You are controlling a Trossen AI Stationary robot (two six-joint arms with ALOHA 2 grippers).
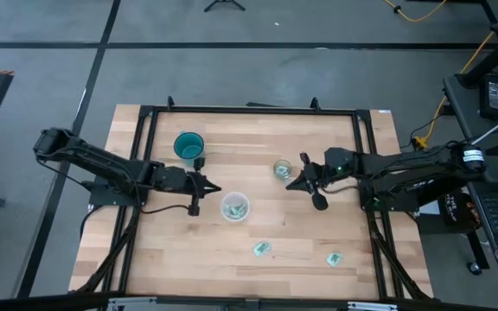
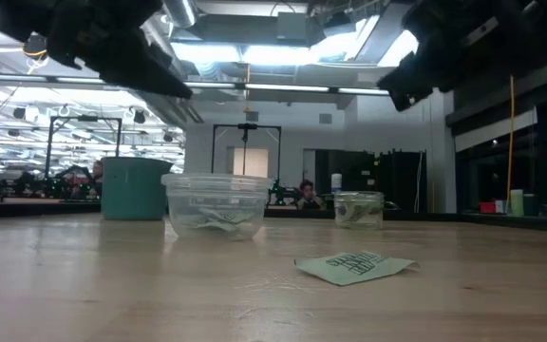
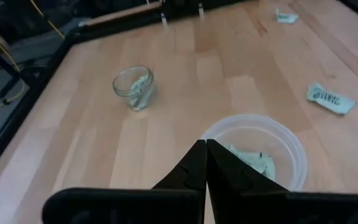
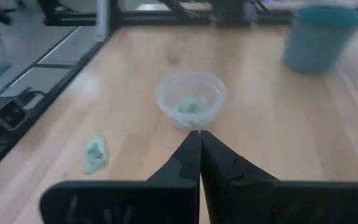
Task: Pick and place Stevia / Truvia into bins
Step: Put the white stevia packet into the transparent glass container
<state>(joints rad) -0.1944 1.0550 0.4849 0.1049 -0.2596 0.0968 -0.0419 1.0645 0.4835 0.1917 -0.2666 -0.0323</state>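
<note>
Both tools have their fingers pressed together with nothing between them: the left tool [image 1: 212, 188] hangs above the counter [image 1: 258, 233] just beside the wide translucent cup [image 1: 235, 207], and the right tool [image 1: 293, 183] hangs just beside the small glass cup [image 1: 282, 169]. Green and white Stevia packets lie in three places. Some sit inside the wide translucent cup [image 3: 253, 155], and at least one stands folded in the small glass cup [image 3: 133, 88]. Two more lie loose on the bare wood nearer the front edge, one packet [image 1: 261, 250] below the wide cup and the other packet [image 1: 334, 257] farther toward the right arm's side, well apart from each other. In the low view the nearer loose packet [image 2: 354, 266] lies flat with printed lettering up. A teal cup [image 1: 188, 147] stands farther back on the left arm's side; its contents cannot be seen.
</note>
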